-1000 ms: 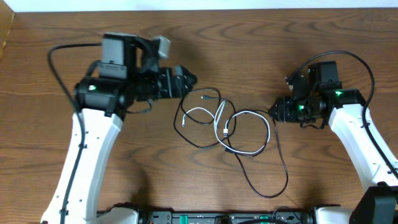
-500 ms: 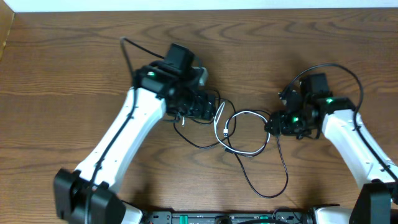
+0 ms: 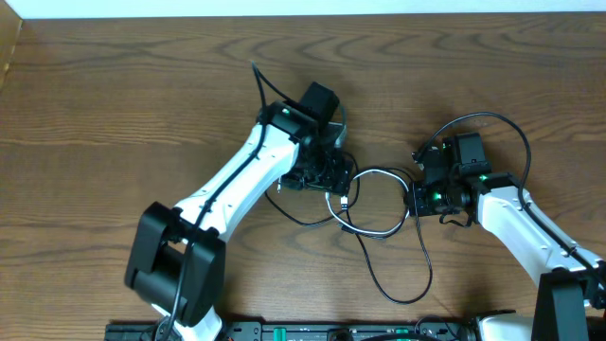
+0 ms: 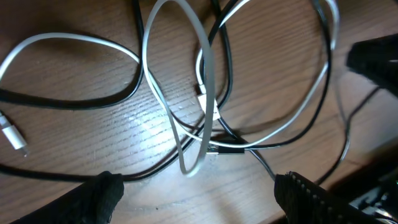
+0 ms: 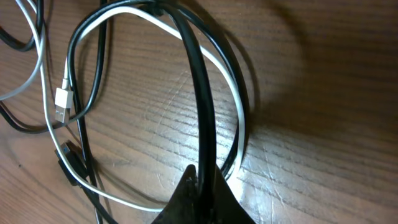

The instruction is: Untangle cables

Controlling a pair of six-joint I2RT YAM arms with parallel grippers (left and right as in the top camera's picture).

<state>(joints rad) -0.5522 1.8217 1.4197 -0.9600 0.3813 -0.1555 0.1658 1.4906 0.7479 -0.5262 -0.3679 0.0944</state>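
Note:
The cables lie tangled in the middle of the wooden table. The white cable [image 3: 383, 171] loops through the longer black cable [image 3: 401, 299], which trails toward the front edge. My left gripper [image 3: 331, 177] hovers over the left side of the tangle, open. In the left wrist view its fingers [image 4: 102, 193] stand wide apart around crossings of the white cable [image 4: 205, 68] and black cable [image 4: 93, 102], holding nothing. My right gripper [image 3: 414, 196] sits at the right rim of the tangle. In the right wrist view it [image 5: 205, 186] is shut on the black cable [image 5: 202, 81], with the white cable [image 5: 239, 106] curving just beside.
A white plug [image 5: 61, 102] lies inside the loops, another white plug [image 4: 13, 138] at the tangle's left. Thicker black leads [image 3: 502, 118] arch over each arm. The table's far edge [image 3: 303, 11] runs along the top.
The left arm swung right from the table's left side to above the tangle, staying open. The right gripper moved left to the loops and shut on the black cable.

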